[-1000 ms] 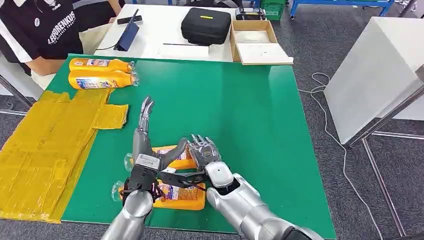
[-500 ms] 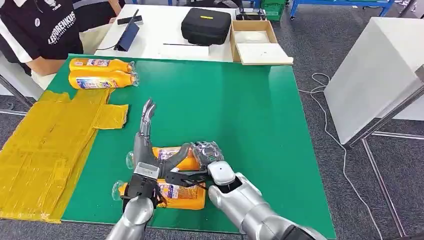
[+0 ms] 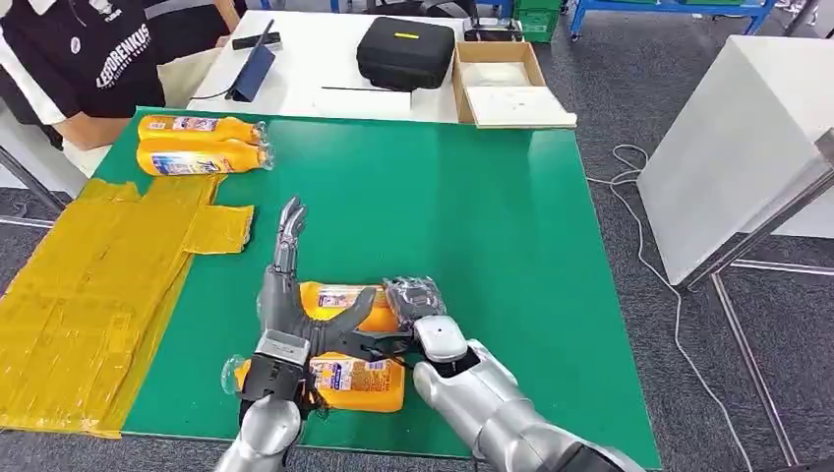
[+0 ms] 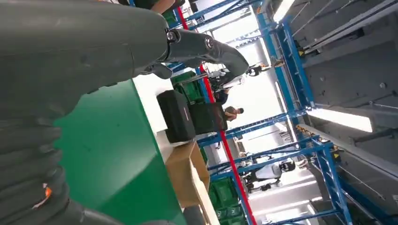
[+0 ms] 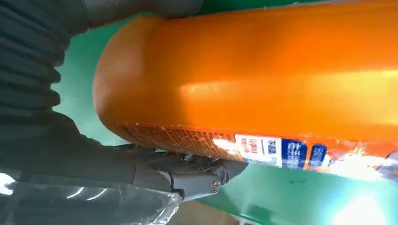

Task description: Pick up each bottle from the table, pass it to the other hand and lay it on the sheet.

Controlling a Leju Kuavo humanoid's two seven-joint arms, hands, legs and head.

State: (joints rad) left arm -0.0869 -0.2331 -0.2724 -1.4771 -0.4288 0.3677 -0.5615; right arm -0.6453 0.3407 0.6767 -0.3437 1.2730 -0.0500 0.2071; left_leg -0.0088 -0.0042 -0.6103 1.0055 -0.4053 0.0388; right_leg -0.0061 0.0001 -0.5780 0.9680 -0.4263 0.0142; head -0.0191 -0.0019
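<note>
Two orange bottles at near table edge, long axes left-right; farther bottle (image 3: 339, 305) under right hand (image 3: 415, 298), fingers curled over its right end. Left hand (image 3: 285, 285) just beside its left end, fingers straight and spread, holding nothing. Yellow sheet (image 3: 89, 285) lies left, so nearer the left hand.

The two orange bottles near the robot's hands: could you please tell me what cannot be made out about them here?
- Nearest bottle, head view: left hand and wrist cover its middle.
- Farther bottle, head view: right hand hides its base, so the grip is unclear.
- Right wrist view: that bottle is cut off by the edge; label print blurred.
</note>
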